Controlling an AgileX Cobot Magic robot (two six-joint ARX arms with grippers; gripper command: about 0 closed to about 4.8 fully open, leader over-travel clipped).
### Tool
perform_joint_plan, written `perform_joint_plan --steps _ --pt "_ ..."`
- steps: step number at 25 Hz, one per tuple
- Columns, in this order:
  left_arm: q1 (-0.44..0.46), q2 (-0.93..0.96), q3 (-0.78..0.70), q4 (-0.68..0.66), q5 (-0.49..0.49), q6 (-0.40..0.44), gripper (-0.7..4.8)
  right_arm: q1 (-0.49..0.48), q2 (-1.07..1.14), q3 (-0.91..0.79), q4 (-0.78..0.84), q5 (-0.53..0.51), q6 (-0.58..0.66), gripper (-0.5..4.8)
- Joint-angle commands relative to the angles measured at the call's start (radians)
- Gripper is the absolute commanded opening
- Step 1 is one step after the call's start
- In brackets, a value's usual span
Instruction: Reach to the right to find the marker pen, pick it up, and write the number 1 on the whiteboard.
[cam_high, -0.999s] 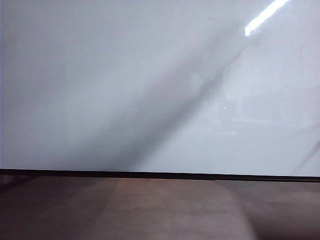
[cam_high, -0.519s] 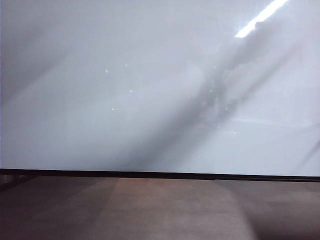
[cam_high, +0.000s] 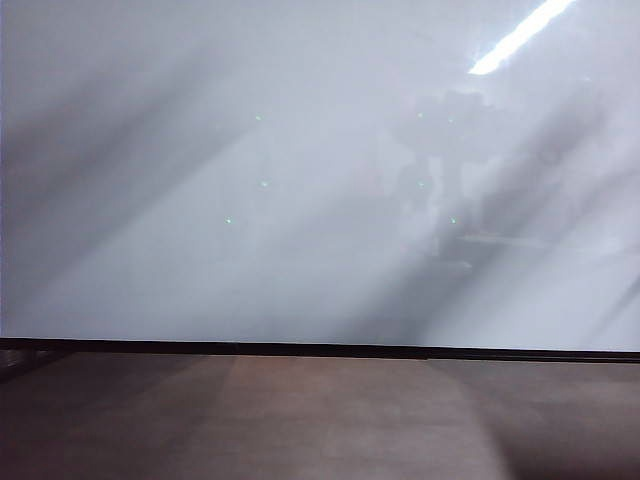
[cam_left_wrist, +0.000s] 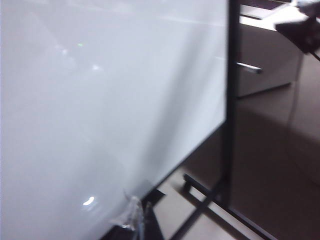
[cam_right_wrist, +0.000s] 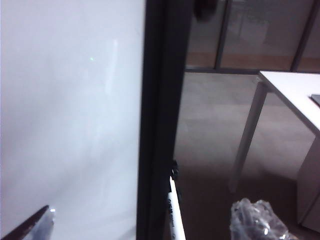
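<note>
You're looking at the whiteboard (cam_high: 250, 180) filling the exterior view, blank, no number 1 on it yet; neither arm is showing there directly.

Right wrist view: the marker pen (cam_right_wrist: 176, 212) is sitting just beside the board's dark frame edge (cam_right_wrist: 160, 115), off the white face. Its long axis is running roughly along that edge, one end up by a small black fitting on the frame, the other running out of the picture. The right gripper (cam_right_wrist: 145, 232) is showing one dark finger (cam_right_wrist: 30, 227) over the board face and one wrapped fingertip (cam_right_wrist: 257, 220) past the frame, standing wide apart, holding nothing. So the pen is lying between them, nearer the wrapped side.

Left gripper (cam_left_wrist: 132, 217): only a clear-wrapped tip is showing near the board's corner, and the gripper is shut. The pen is in that view too, just right of the dark frame.

Judgement: right arm is the nearer one; you're needing the jaws to close across the pen's width.
</note>
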Motion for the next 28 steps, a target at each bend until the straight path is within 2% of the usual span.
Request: perform_joint_plan --steps 1,9,11,15,20,23,28 --pt "-0.037 0.038 0.006 0.099 0.014 0.0 -0.05 -0.007 0.091 0.005 0.167 0.002 0.003 4.79" --pt "-0.036 0.158 0.006 0.185 0.037 0.031 -0.05 -0.009 0.349 0.005 0.386 -0.058 0.0 4.79" --pt "-0.036 0.188 0.006 0.192 0.039 0.045 -0.05 -0.031 0.415 0.01 0.473 -0.104 0.0 4.79" --pt "-0.036 0.243 0.006 0.226 0.033 0.061 -0.05 -0.079 0.531 0.026 0.607 -0.129 0.0 4.79" --pt "-0.036 0.264 0.006 0.263 0.033 0.061 -0.05 -0.111 0.616 0.118 0.597 -0.219 -0.004 4.79" --pt "-0.036 0.264 0.006 0.282 0.033 0.061 -0.05 -0.101 0.627 0.153 0.594 -0.245 -0.068 4.79" --pt "-0.036 0.265 0.006 0.283 0.033 0.062 -0.05 -0.092 0.639 0.212 0.513 -0.22 -0.071 4.79"
